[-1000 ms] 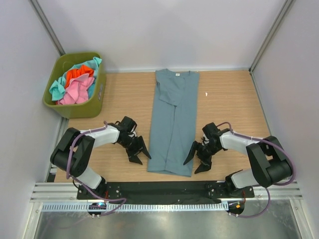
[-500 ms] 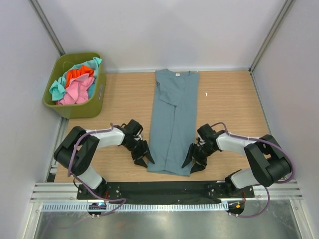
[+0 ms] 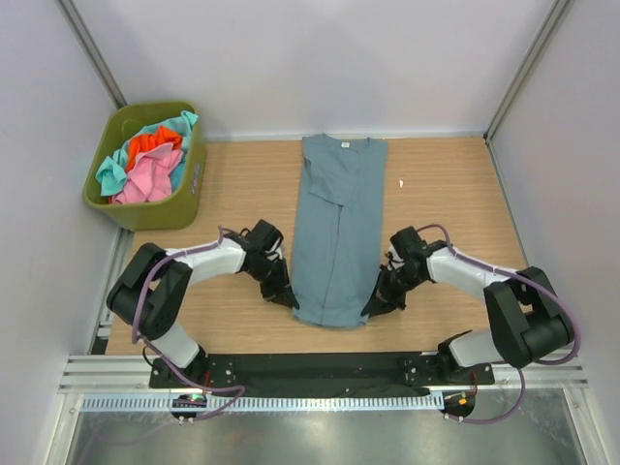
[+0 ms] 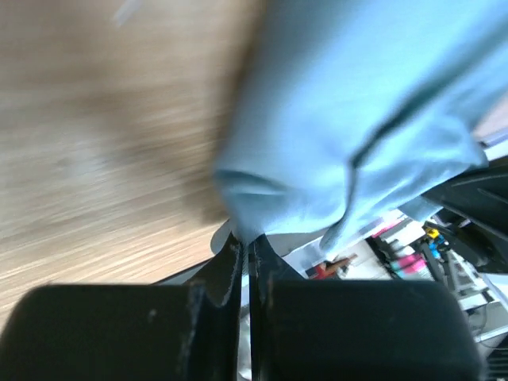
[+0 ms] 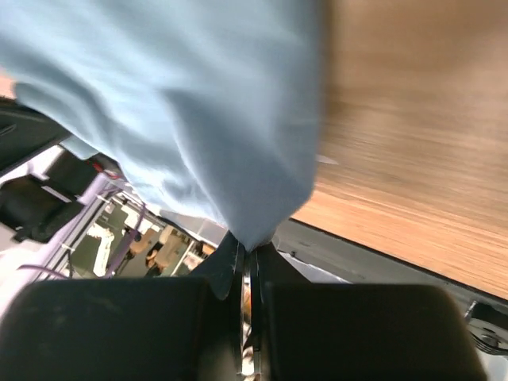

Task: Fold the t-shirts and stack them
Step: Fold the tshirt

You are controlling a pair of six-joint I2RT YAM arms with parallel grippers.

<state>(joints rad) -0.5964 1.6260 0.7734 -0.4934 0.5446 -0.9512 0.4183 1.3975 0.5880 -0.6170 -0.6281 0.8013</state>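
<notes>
an olive-green bin point(image 3: 155, 215) sits far left on the wooden table point(image 3: 446, 194).

Your left arm point(image 3: 199, 263) rises from its base at the table's point(image 3: 242, 194) near edge, and its forearm runs right toward the middle. Your left gripper point(image 3: 287, 296) angles down, jaws pinched closed on the near left corner of the slate-blue t-shirt point(image 3: 336, 223). Your right arm point(image 3: 475, 276) mirrors it, forearm running left. Your right gripper point(image 3: 372, 306) is clamped tight on the near right corner. In both wrist views, cloth bunches out from between the closed fingertips.
</notes>
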